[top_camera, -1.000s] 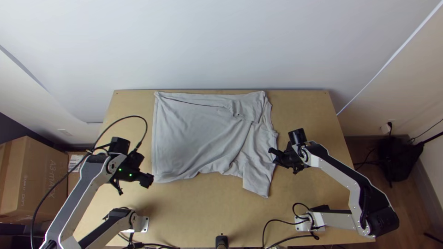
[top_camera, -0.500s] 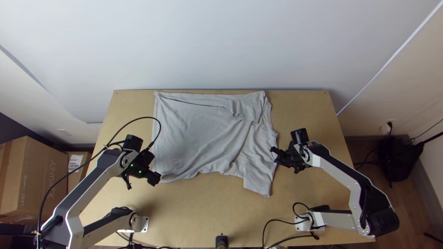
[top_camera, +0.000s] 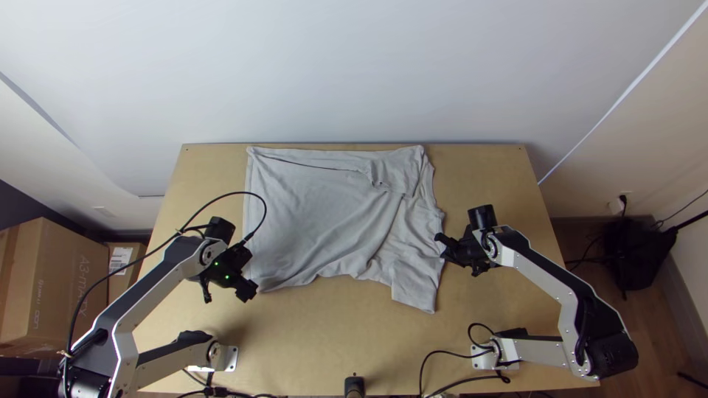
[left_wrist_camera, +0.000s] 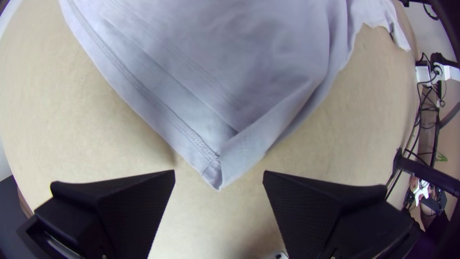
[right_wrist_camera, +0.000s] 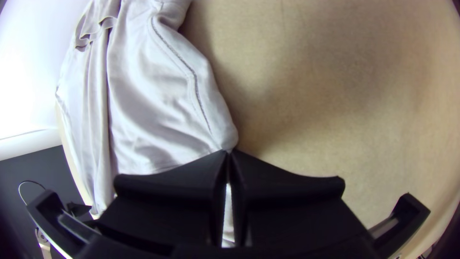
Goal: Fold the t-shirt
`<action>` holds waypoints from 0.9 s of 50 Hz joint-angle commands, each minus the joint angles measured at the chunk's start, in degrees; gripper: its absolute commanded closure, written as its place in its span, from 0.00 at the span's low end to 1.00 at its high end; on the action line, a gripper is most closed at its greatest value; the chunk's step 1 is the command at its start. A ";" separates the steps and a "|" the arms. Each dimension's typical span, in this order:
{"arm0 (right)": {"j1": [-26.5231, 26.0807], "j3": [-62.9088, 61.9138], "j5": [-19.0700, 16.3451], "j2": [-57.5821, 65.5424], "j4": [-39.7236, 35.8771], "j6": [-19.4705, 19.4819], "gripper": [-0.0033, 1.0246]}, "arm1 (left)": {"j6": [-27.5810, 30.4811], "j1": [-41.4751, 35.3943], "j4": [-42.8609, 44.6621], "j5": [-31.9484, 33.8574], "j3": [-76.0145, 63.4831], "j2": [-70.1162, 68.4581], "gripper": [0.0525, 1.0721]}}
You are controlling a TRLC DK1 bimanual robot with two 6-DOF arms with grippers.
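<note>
While the top view spans the t-shirt (top_camera: 317, 214), left wrist's reveals stitching (left_wrist_camera: 195, 139).

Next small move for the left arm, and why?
Probably ease the left gripper slightly further over the t-shirt's hem corner before closing: its open jaws flank only the corner's tip, while the right gripper's jaws are shut on the shirt's other end.

A pale wall (top_camera: 354, 74) is rising beyond a wooden table (top_camera: 494, 177) as cardboard boxes (top_camera: 59, 287) are standing at left
</note>
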 commanded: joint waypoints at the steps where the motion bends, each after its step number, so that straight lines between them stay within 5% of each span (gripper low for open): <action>1: -0.70 -1.97 0.94 -0.22 -0.17 1.36 0.97 | 1.46 -1.08 -1.43 -0.18 -0.14 0.33 0.14; 17: -0.78 -2.24 0.94 -0.57 0.10 1.10 0.97 | 1.46 -2.14 0.33 -0.09 -1.55 1.82 0.16; 25: -0.87 -2.41 0.94 -1.01 0.10 1.10 0.97 | 1.37 -2.14 3.93 0.17 -1.37 3.40 0.73; 30: -0.96 -2.41 0.94 -1.89 0.10 0.92 0.97 | 2.86 -2.14 4.02 0.35 -1.37 5.16 0.98; 45: -7.11 1.98 1.03 -12.00 -1.66 -1.63 0.97 | -2.41 6.47 4.02 6.15 10.14 4.55 0.97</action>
